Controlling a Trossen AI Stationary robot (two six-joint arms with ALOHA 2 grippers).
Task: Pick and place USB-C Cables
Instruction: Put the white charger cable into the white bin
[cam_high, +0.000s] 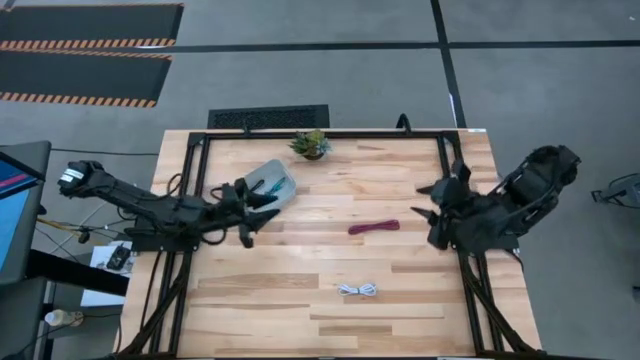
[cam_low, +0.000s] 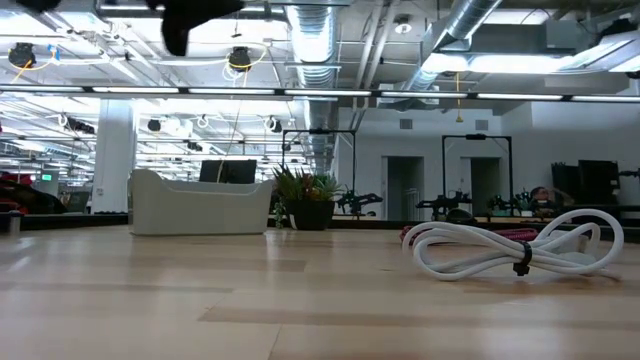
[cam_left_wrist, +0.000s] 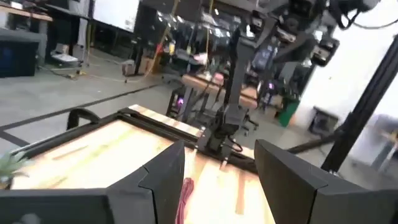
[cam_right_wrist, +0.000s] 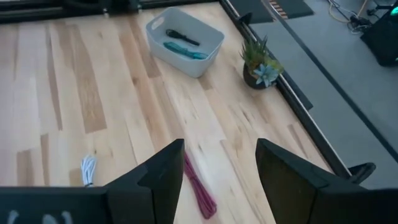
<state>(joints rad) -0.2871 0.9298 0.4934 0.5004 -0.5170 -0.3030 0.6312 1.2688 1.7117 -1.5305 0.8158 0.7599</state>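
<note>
A maroon cable (cam_high: 374, 227) lies loose in the middle of the pale plank worktop (cam_high: 330, 320), a white cable (cam_high: 358, 290) coiled and tied nearer the front edge; a teal cable (cam_right_wrist: 184, 51) and a black cable (cam_right_wrist: 182, 38) rest side by side inside the pale grey bin (cam_high: 283, 195) towards the back left. A small potted succulent (cam_high: 311, 144) stands at the rear edge, just beside the bin. The left gripper (cam_high: 262, 207) hovers by the bin, jaws spread and empty; the right gripper (cam_high: 428, 200) waits at the right side, well apart from the maroon cable, jaws likewise spread and holding nothing. A black frame (cam_high: 200, 140) rims the wood. Beyond, grey floor (cam_high: 330, 60), striped mats (cam_high: 85, 40) and an open workshop hung with ducts (cam_low: 310, 30).
</note>
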